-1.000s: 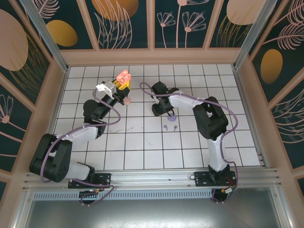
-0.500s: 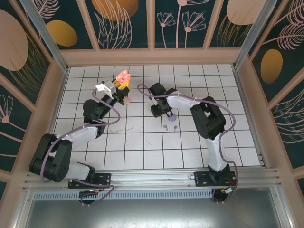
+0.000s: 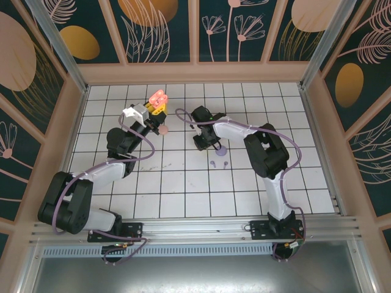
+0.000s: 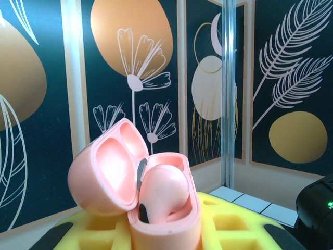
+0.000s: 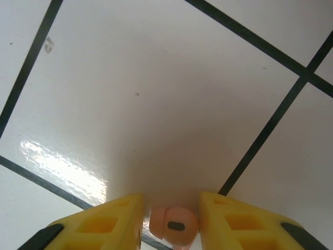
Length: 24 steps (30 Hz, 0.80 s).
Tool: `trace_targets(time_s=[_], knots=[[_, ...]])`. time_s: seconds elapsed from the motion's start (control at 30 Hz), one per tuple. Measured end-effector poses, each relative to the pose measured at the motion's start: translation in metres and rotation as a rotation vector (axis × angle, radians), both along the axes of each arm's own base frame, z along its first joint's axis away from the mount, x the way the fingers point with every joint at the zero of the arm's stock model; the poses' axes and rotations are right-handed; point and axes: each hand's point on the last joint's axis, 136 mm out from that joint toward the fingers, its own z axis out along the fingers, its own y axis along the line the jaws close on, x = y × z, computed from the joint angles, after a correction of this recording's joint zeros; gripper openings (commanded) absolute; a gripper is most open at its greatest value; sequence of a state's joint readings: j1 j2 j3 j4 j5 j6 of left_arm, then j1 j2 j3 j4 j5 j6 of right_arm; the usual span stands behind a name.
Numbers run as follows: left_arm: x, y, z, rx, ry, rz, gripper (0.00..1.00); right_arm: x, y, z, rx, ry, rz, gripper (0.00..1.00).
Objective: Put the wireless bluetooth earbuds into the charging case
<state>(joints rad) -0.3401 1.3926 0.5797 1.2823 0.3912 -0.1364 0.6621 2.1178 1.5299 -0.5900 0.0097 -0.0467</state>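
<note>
**Ana:** Earbuds first. Where is the one being worked on?

**Ben:** A pale pink earbud [image 5: 174,226] lies on the white tile [image 5: 156,78], squarely between the yellow fingers [image 5: 104,226] of the right gripper [image 5: 170,203]. They stand narrow, one close on each side. A sliver of gap shows at one finger, so I cannot tell whether they pinch it yet.

**Ana:** And the charging case?

**Ben:** The charging case [image 4: 161,237] is clamped between the fingers of the left gripper [image 4: 164,229]. It stands upright, with its lid [image 4: 104,177] tipped back open. A second pink bud [image 4: 164,190] already sits inside, just above the fingers.

**Ana:** Why hold it that way?

**Ben:** My guess is that with the mouth up and the lid clear, a bud can come down from above. The grip would also stop so light a case from skidding. I cannot make out the free well behind the seated bud.

**Ana:** What does each view add?

**Ben:** The right wrist view gives the fit of bud to fingers, a detail too small to judge from overhead. The left wrist view opens up the case's inside, whereas from above it is a pink patch past the fingertips. The top view shows the two grippers standing well apart, so the bud has some way to travel. It also shows two purple buds [image 3: 212,163] on the tiles, on the base side of the right fingers.
</note>
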Motion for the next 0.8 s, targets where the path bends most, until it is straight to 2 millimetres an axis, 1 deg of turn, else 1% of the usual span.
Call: trace_targets(time_s=[0.03,0.13,0.2,0.37,0.63,0.73,0.8], knots=[[0.000,0.000,0.000,0.000,0.000,0.000,0.00,0.000,0.000,0.000,0.003,0.002,0.000,0.29],[0.000,0.000,0.000,0.000,0.000,0.000,0.00,0.000,-0.001,0.000,0.008,0.007,-0.002,0.29],[0.000,0.000,0.000,0.000,0.000,0.000,0.00,0.001,-0.001,0.000,0.012,0.010,-0.003,0.26],[0.000,0.000,0.002,-0.001,-0.002,-0.001,0.00,0.001,-0.001,0.000,0.014,0.011,-0.004,0.23],[0.001,-0.002,0.004,-0.001,-0.005,-0.012,0.00,0.003,-0.003,0.003,0.014,0.004,-0.012,0.23],[0.001,-0.003,0.007,-0.001,-0.011,-0.017,0.00,0.006,-0.007,0.010,0.020,-0.011,-0.031,0.23],[0.001,-0.004,0.008,0.000,-0.012,-0.019,0.00,0.009,-0.008,0.021,0.036,-0.028,-0.046,0.23]])
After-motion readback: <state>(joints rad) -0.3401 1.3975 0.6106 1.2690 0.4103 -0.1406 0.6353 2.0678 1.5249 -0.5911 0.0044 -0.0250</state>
